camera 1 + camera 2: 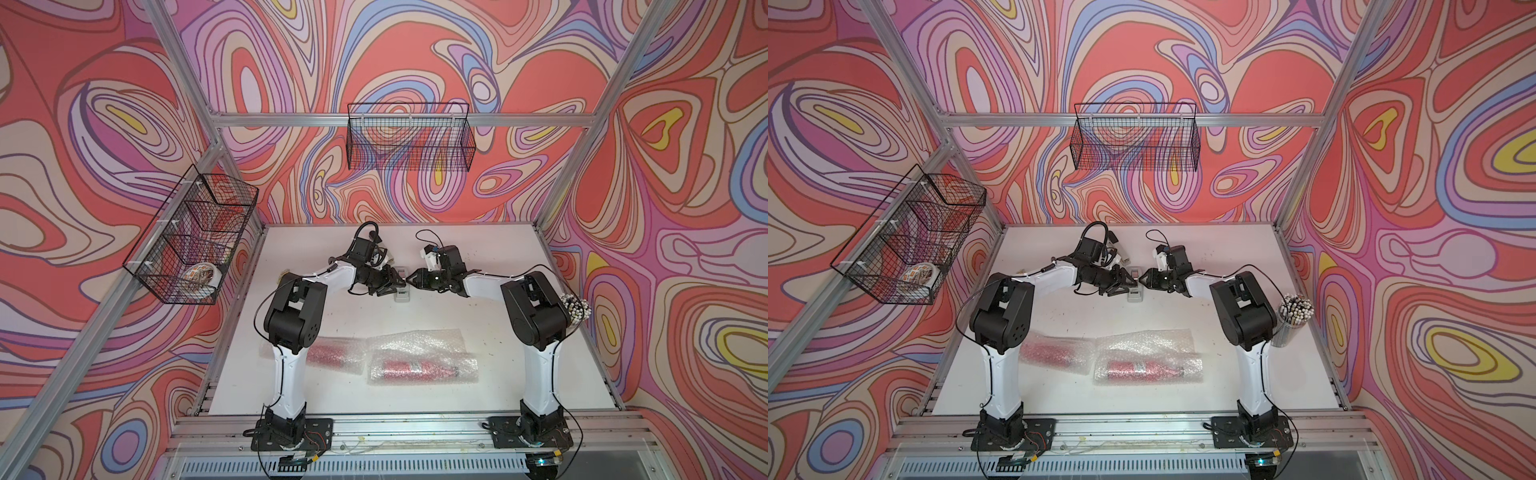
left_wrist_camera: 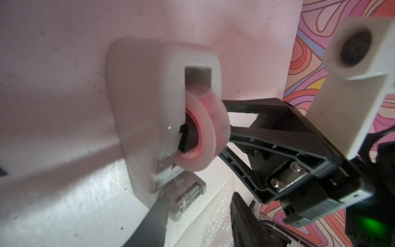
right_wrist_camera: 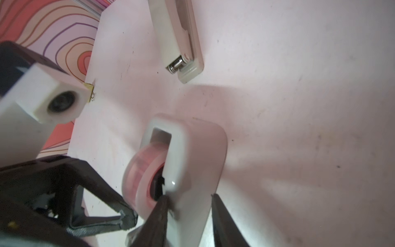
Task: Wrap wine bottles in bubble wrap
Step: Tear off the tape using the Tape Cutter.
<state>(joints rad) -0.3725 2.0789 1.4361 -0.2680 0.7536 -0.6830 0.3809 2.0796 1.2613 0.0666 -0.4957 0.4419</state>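
Two small red-pink glass wine bottles (image 1: 409,370) lie inside clear bubble wrap (image 1: 419,344) near front edge of white bench (image 1: 490,390). Left tool (image 2: 198,216) spread by grey plastic tape dispenser (image 2: 147,102). Right tool (image 3: 189,197) straddles it; cannot tell if pinching.

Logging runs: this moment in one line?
bottles: in bubble wrap | left gripper: open, at tape dispenser | right gripper: straddling it

Table (image 1: 332,395): wine bottles (image 1: 409,368) in bubble wrap (image 1: 419,343), tape dispenser (image 2: 136,107), stapler (image 3: 175,38), pencil cup (image 1: 1285,330).

A robot lab cell: aluminium frame (image 1: 291,120) around swirl-printed walls (image 1: 415,54), wire baskets (image 1: 409,145) hung, two arms (image 1: 289,374) bolted to a rail (image 1: 407,428) at a white surface (image 1: 415,399).
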